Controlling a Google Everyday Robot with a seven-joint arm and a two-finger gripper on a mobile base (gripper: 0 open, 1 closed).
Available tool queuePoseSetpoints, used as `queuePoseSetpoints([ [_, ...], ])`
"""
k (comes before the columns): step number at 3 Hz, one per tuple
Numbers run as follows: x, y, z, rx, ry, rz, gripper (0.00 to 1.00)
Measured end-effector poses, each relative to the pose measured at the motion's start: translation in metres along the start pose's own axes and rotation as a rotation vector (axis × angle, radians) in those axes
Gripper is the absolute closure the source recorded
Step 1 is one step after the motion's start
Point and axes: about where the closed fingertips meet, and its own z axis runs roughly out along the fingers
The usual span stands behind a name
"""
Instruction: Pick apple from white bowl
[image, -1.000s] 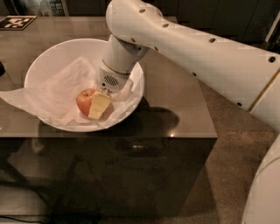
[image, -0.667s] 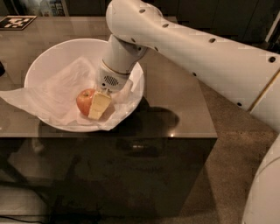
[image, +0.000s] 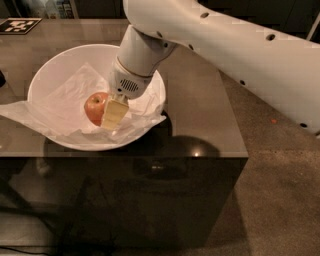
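Observation:
The apple (image: 93, 106), small and red-orange, is inside the white bowl (image: 75, 54), left of the bowl's middle, over a crumpled white paper sheet (image: 55, 107). My gripper (image: 104, 113) reaches down into the bowl from the big white arm (image: 215, 45). One cream finger (image: 115, 114) presses on the apple's right side; the other finger is hidden behind the apple. The gripper is shut on the apple and holds it slightly above the paper.
The bowl stands on a dark glossy table (image: 200, 105) near its front edge. The paper spills over the bowl's left rim onto the table. A black-and-white marker tag (image: 19, 25) lies at the back left. Floor (image: 280, 190) lies to the right.
The gripper and the apple have both risen a little within the bowl. The bowl has stayed in place, but the paper has shifted at its right front edge.

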Motion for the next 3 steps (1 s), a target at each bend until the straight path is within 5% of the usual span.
queuePoseSetpoints([
  [3, -0.034, 0.015, -0.074, 0.033, -0.046, -0.102, 1.0],
])
